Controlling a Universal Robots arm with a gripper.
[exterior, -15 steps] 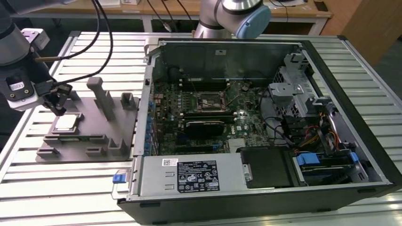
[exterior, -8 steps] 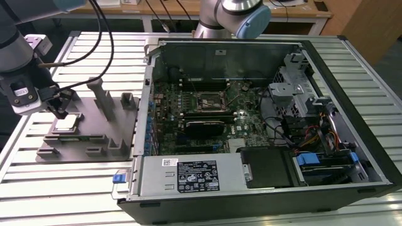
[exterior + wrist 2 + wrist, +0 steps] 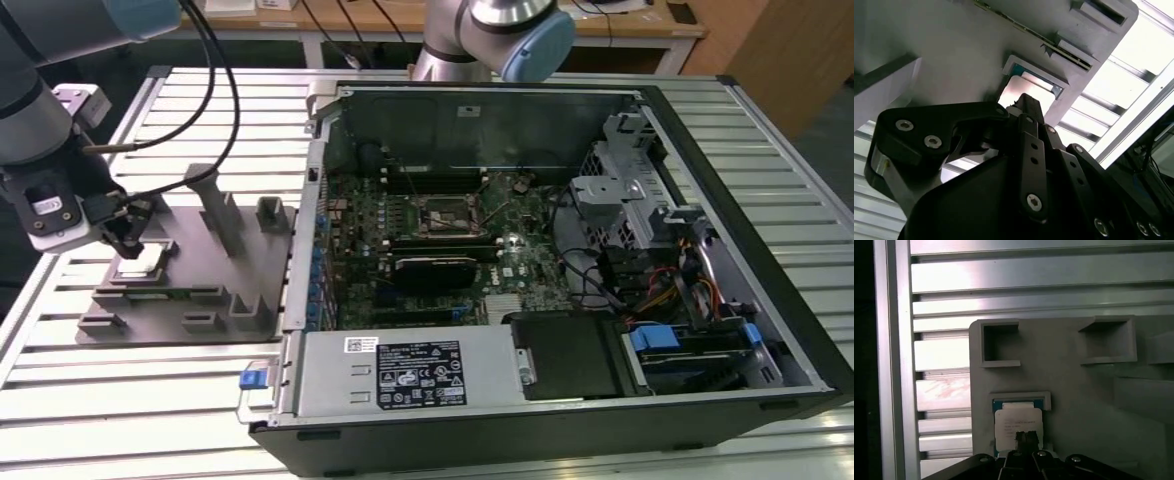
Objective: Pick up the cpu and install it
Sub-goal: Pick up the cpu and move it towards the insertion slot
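The cpu (image 3: pixel 144 262) is a small square chip with a silvery top, lying flat in a recess of the grey fixture tray (image 3: pixel 200 300) at the exterior view's left. Both wrist views look down on the cpu (image 3: pixel 1030 88) (image 3: pixel 1018 421) in its raised frame. My gripper (image 3: pixel 127 240) hangs straight over the chip, its black fingertips (image 3: pixel 1023 440) shut together with nothing between them. Its tip (image 3: pixel 1024 101) is close above the middle of the chip's top; whether it touches, I cannot tell. The black socket (image 3: pixel 447 212) lies on the motherboard inside the open computer case.
The open case (image 3: pixel 561 400) stands at the exterior view's right on a ribbed metal table (image 3: pixel 120 400). Upright grey posts (image 3: pixel 214 205) rise from the tray just beside the cpu. A second arm's blue-capped joint (image 3: pixel 534 45) stands behind the case. Cables (image 3: pixel 220 90) trail from my wrist.
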